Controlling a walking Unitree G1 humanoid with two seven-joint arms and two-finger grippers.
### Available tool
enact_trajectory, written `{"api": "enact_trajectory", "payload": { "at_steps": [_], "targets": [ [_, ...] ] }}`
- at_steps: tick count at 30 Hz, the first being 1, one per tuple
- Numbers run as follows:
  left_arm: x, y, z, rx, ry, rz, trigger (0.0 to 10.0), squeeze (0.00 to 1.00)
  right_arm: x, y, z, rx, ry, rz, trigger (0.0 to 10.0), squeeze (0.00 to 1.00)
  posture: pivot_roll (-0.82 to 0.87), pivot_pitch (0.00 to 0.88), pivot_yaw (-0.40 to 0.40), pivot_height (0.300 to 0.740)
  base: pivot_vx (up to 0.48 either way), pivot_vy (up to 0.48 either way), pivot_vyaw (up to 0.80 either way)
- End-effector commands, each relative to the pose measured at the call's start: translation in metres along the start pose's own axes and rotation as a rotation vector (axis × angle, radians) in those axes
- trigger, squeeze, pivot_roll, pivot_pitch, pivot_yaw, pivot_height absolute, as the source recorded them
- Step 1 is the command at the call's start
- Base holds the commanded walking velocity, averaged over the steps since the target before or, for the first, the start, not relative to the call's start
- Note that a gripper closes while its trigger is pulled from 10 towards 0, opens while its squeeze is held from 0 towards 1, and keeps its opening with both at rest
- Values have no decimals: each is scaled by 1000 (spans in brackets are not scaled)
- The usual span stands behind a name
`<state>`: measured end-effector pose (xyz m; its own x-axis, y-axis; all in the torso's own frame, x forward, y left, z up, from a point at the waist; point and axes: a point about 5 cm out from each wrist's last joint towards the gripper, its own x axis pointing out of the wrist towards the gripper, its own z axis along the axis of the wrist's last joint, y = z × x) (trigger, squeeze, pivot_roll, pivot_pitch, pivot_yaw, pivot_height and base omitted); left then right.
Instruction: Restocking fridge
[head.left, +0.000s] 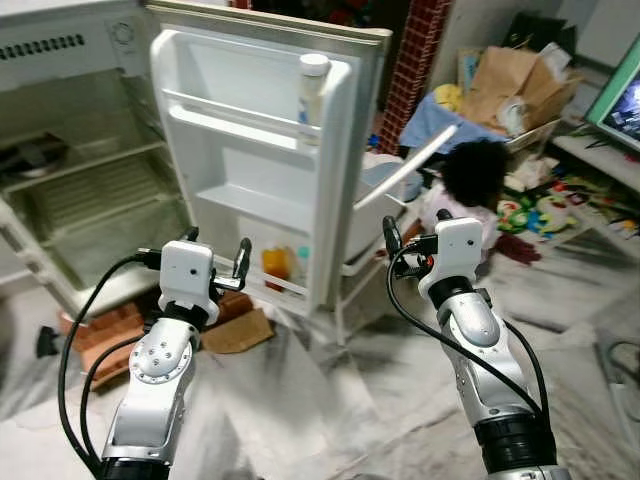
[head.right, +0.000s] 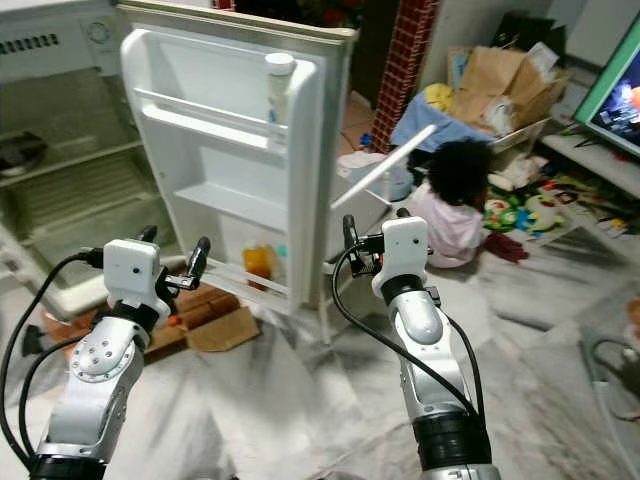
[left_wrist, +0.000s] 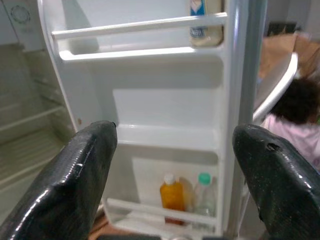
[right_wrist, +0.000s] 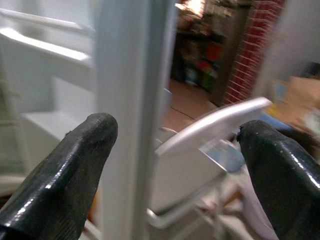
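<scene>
Left eye view: fridge door (head.left: 250, 150) is swung wide open toward me, so its inner racks face the camera, handy for loading. White bottle (head.left: 312, 85) stands upright in the top door rack; orange bottle (head.left: 275, 265) sits in the bottom door rack with a clear bottle (left_wrist: 202, 192) just beside it, both behind the rail, which keeps them from tipping out. Fridge cabinet (head.left: 70, 180) at left looks nearly bare, wire shelves visible; something dark lies on the upper shelf, too blurry to name.

I have both arms raised, forearms angled up and forward, wrists about level with the lower door rack. Left gripper (head.left: 215, 262) is near the bottom rack, fingers (left_wrist: 80, 175) spread wide and holding nothing; the left wrist view frames the orange bottle between them. Right gripper (head.left: 392, 240) is at the door's outer edge, also wide open and empty; in the right wrist view the door edge runs up between its fingers (right_wrist: 65, 175) without touching, as far as I can tell through the blur.

A person (head.left: 465, 195) sits on the floor past the door, among toys, near the right arm. I judge no item is in hand for restocking yet.
</scene>
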<state>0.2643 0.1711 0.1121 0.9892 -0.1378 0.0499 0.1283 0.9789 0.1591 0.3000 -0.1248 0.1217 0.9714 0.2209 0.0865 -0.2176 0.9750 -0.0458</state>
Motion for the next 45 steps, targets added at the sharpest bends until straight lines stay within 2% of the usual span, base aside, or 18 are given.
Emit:
{"api": "enact_trajectory", "payload": {
  "at_steps": [1, 10, 13, 25, 45],
  "targets": [
    [3, -2, 5, 7, -24, -5, 10000, 0, 3, -2, 11, -24, -51, 13, 10000, 0, 90, 0, -26, 740, 0, -465, 800],
    [4, -1, 5, 13, -16, 5, 10000, 0, 6, -4, 15, -18, -65, -3, 10000, 0, 90, 0, -29, 740, 0, -453, 757],
    [6, 0, 6, 6, -24, 20, 10000, 0, 8, -3, 17, -16, -72, 10, 10000, 0, 92, 0, -30, 740, 89, -430, 0],
    [3, 1, 9, -5, -53, 24, 10000, 0, 8, 0, 18, -23, -82, 23, 10000, 0, 89, 0, -30, 740, 81, 0, 800],
    [5, 0, 11, -21, -69, 5, 10000, 0, 12, -6, 18, -28, -91, -18, 10000, 0, 89, 0, -28, 740, 454, 0, 0]
  ]
}}
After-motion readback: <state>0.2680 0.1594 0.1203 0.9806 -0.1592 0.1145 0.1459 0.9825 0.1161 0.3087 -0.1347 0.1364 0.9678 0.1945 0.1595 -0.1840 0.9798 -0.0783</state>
